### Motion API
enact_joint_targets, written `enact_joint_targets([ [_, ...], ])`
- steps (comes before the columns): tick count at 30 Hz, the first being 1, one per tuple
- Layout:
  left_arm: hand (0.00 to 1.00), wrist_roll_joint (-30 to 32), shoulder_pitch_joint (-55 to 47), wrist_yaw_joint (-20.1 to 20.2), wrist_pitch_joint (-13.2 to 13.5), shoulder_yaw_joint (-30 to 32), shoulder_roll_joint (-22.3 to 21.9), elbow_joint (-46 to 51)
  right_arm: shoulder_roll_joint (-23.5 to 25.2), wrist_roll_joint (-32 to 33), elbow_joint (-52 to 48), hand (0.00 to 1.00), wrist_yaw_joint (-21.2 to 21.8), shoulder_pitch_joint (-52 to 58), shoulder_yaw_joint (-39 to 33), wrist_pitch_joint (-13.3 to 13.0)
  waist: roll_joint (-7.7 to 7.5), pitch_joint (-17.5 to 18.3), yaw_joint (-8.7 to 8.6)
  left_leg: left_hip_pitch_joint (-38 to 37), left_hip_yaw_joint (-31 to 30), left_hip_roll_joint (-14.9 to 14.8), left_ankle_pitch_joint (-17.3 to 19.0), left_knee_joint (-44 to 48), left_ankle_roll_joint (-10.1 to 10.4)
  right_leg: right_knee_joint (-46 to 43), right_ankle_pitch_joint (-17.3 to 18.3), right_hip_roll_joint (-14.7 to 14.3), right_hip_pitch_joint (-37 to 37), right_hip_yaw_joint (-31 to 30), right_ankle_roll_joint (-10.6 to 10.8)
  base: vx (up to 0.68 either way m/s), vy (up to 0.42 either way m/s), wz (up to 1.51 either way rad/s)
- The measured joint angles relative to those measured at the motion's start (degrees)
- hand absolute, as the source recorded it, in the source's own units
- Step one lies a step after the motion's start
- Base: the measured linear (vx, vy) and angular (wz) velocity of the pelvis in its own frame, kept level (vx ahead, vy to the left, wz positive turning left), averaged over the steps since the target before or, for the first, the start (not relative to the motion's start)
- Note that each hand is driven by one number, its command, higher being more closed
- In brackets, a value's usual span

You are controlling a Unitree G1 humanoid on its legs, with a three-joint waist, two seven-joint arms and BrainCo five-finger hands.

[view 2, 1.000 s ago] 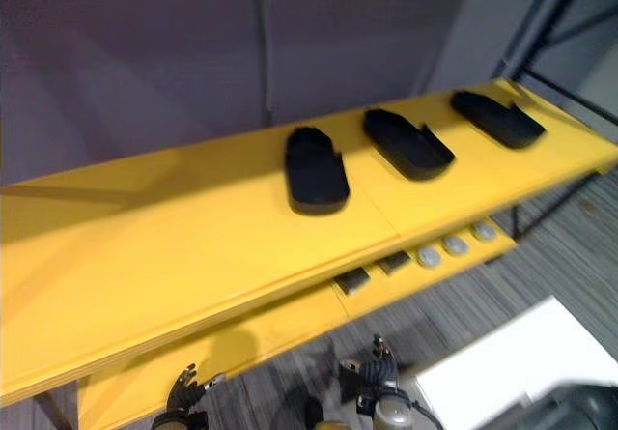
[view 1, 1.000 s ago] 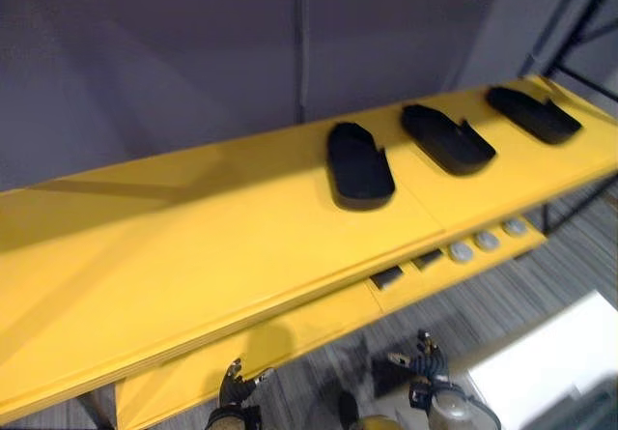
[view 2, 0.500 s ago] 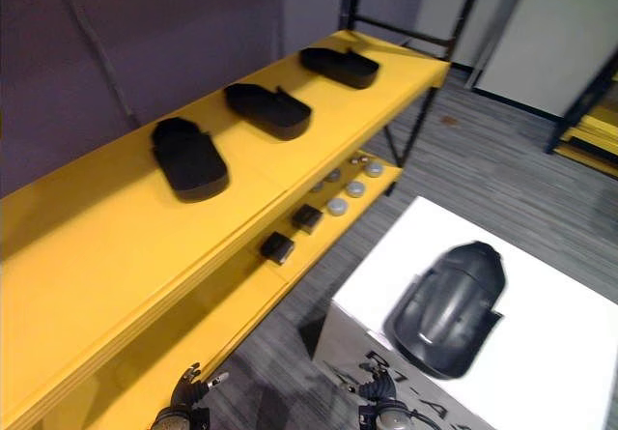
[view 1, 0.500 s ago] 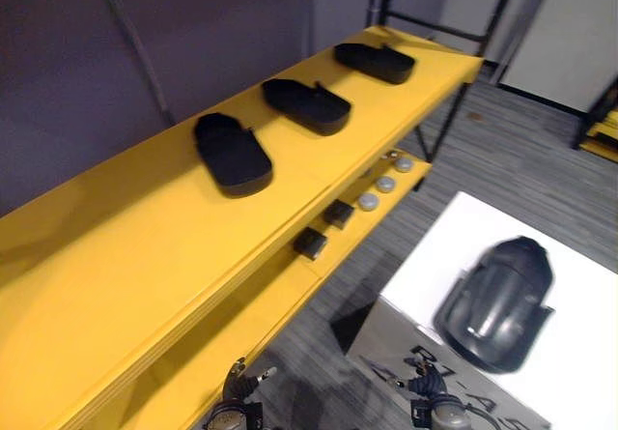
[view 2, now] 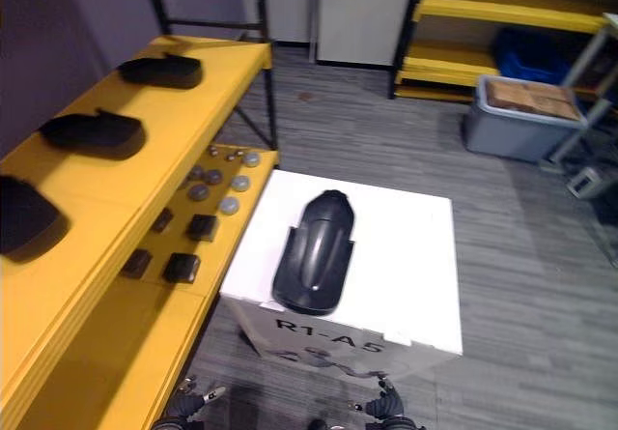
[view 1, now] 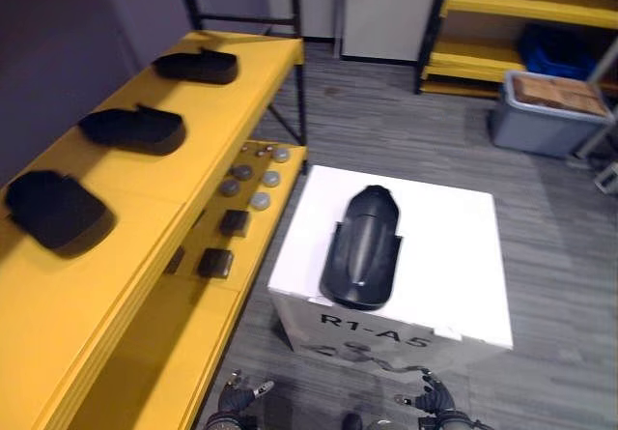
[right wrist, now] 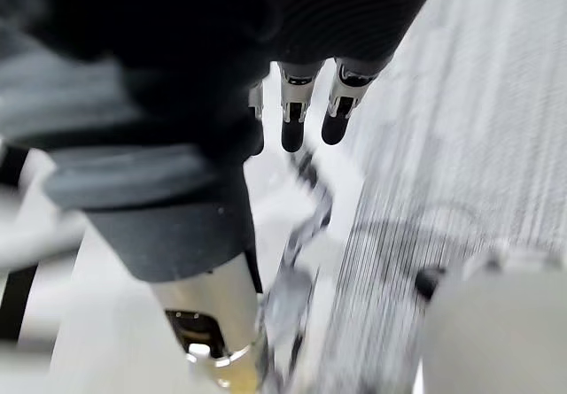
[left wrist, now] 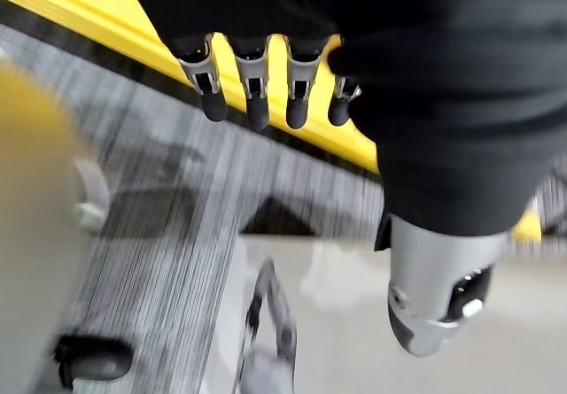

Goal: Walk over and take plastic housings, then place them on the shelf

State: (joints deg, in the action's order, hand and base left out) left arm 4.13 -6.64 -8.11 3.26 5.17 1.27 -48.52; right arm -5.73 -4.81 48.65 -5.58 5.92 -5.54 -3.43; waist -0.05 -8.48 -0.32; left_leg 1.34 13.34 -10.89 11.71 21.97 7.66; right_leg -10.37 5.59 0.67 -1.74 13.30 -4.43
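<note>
Both robot hands hang low at the near edge of the eye views, the left robot hand (view 1: 237, 396) beside the yellow shelf (view 1: 135, 198) and the right robot hand (view 1: 432, 401) just before the white box (view 1: 454, 256). In the wrist views the fingers of each are relaxed, nearly straight, and hold nothing. One black housing (view 1: 362, 246) lies on top of the box, apart from both hands, while three more housings (view 1: 56, 210) (view 1: 133, 129) (view 1: 196, 65) lie in a row on the shelf's top board, above small grey discs (view 1: 261, 201) and dark blocks (view 1: 214, 262) on its lower board.
</note>
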Motion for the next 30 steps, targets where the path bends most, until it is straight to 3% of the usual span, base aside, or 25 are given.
enact_joint_targets([
  [1,0.00,-0.67,0.24,-0.11,0.30,-0.07,-0.37,0.11,-0.28,0.01,0.00,0.00,-0.08,0.08,-0.08,0.00,0.12,-0.11,-0.06,0.74,-5.84,2.61,0.01,-2.61,0.08,0.26,-0.43,-0.20,0.27,-1.99,0.47,0.08,0.025,-0.92],
  [2,0.00,-0.83,0.35,-0.15,0.44,-0.22,-0.60,0.10,-0.33,0.03,0.00,0.00,-0.12,0.25,-0.11,-0.01,0.40,-0.24,-0.22,0.97,-7.52,3.03,-0.38,-4.24,-0.27,0.82,-0.63,-0.57,0.94,-2.75,0.77,0.07,0.029,-0.67],
  [5,0.00,-1.77,0.08,-0.22,0.44,-0.97,-0.61,-0.21,-0.33,1.31,0.00,0.00,-0.29,0.87,-1.41,0.04,2.10,0.65,-0.14,0.10,-7.09,2.11,-4.55,-9.65,-2.65,2.66,-1.04,-2.63,2.21,-4.92,1.73,0.06,0.096,-0.40],
  [9,0.00,-1.77,0.10,-0.30,0.44,-0.90,0.58,-0.13,0.09,3.30,-4.21,0.00,-0.60,0.96,-5.43,-0.03,1.27,1.08,-0.27,-2.65,-6.20,5.21,-7.32,-17.02,-4.51,5.89,-2.38,-0.23,3.37,-5.25,3.71,0.12,0.148,-0.03],
  [13,0.00,-2.30,-1.41,-0.38,0.41,0.30,2.75,-0.07,-0.67,4.59,-10.83,0.00,-2.08,1.20,-12.70,0.15,1.22,1.05,-0.17,-4.67,-5.13,6.96,-7.54,-18.25,-4.75,7.69,-2.70,1.23,5.27,-6.40,4.70,0.13,0.153,-0.09],
  [16,0.00,-2.36,-2.21,-0.32,0.45,1.16,4.00,0.48,-1.91,4.74,-20.15,0.00,-3.10,2.90,-19.49,0.27,1.21,1.09,-0.47,-6.00,-5.20,7.31,-7.54,-18.57,-4.75,7.92,-2.52,1.59,6.47,-6.54,5.02,0.07,0.051,-0.03],
  [20,0.00,-2.54,-3.81,0.01,0.44,2.98,2.75,1.17,-3.79,3.76,-37.27,0.00,-3.70,6.97,-23.76,0.14,1.23,1.34,-2.12,-6.78,-5.30,6.87,-7.54,-19.32,-4.75,7.92,-2.51,1.08,6.92,-6.57,5.03,0.01,0.004,0.00],
  [23,0.00,-2.88,-4.67,0.67,0.46,2.96,1.66,1.40,-3.93,3.77,-45.77,0.00,-4.17,7.34,-26.26,-0.36,1.05,1.46,-2.42,-7.39,-5.24,6.55,-7.54,-19.90,-4.75,7.91,-2.51,0.64,7.03,-6.93,5.03,-0.07,-0.017,-0.08],
  [27,0.00,-3.01,-5.54,1.29,0.51,2.71,1.08,1.27,-3.97,4.78,-51.21,0.00,-3.94,7.14,-22.74,-2.04,1.21,2.53,-2.28,-7.83,-5.30,6.27,-7.57,-20.64,-4.78,7.73,-2.65,0.21,6.78,-7.59,4.90,-0.10,-0.011,-0.06],
  [30,0.00,-2.99,-5.88,1.43,0.59,2.22,1.34,1.15,-4.03,4.81,-54.97,0.00,-3.12,6.91,-14.57,-3.50,1.06,3.02,-2.07,-8.42,-5.35,6.25,-7.74,-21.55,-4.81,7.97,-2.88,0.07,6.81,-7.77,4.82,-0.12,-0.002,-0.03],
])
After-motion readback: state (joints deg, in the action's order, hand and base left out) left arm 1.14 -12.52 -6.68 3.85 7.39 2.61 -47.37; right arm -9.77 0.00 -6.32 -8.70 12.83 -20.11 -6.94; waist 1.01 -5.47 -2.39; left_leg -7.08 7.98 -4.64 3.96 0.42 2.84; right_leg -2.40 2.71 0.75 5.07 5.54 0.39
